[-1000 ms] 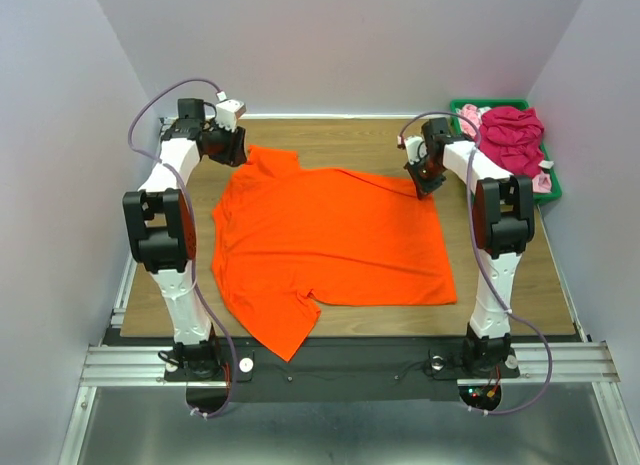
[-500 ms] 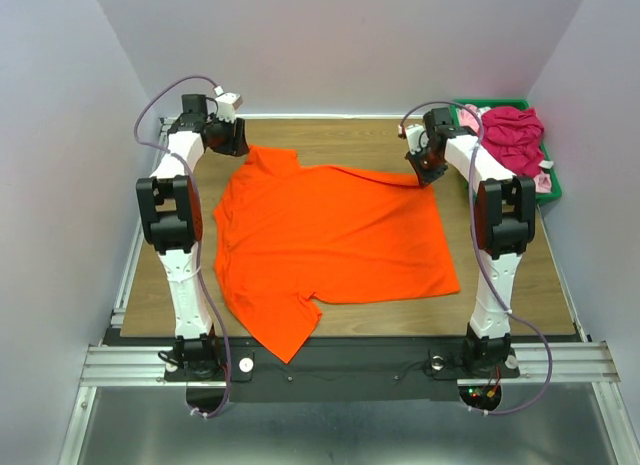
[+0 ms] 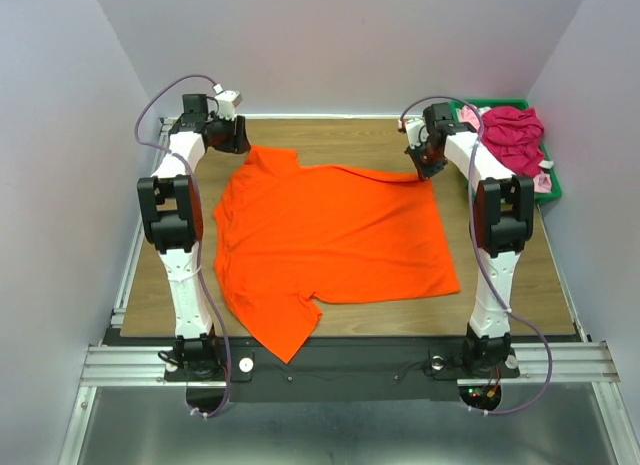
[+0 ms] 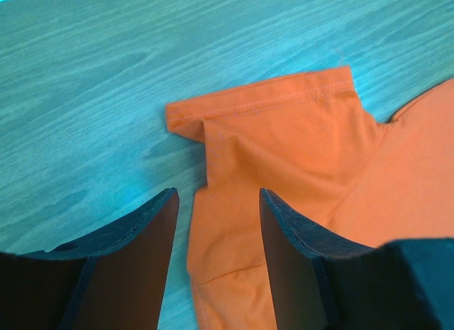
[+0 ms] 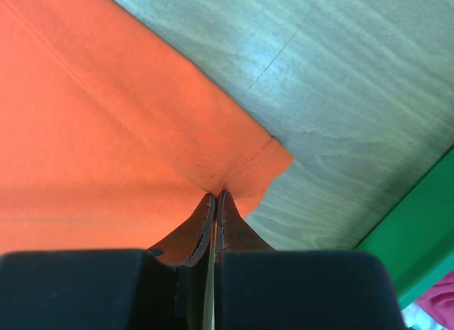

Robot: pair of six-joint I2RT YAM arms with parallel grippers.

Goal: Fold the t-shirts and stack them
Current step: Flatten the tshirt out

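Lying flat mid-table (image 3: 500,275): orange t-shirt (image 3: 330,235), sleeves on the left side. Right end effector (image 5: 215,199) is pressed together, pinching the shirt's far-right hem corner, cloth puckered at the tips. Left end effector (image 4: 218,195) is spread, poised over the far sleeve (image 4: 284,124). Magenta t-shirt (image 3: 512,135) and pale pink t-shirt (image 3: 468,118) are heaped in the green bin (image 3: 553,190), far right.

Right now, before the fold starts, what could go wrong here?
1. The right gripper pinches only the very hem corner of the orange t-shirt; it may slip out on lifting.
2. The left gripper is open over the sleeve, holding nothing; a one-sided pull would likely skew the shirt.
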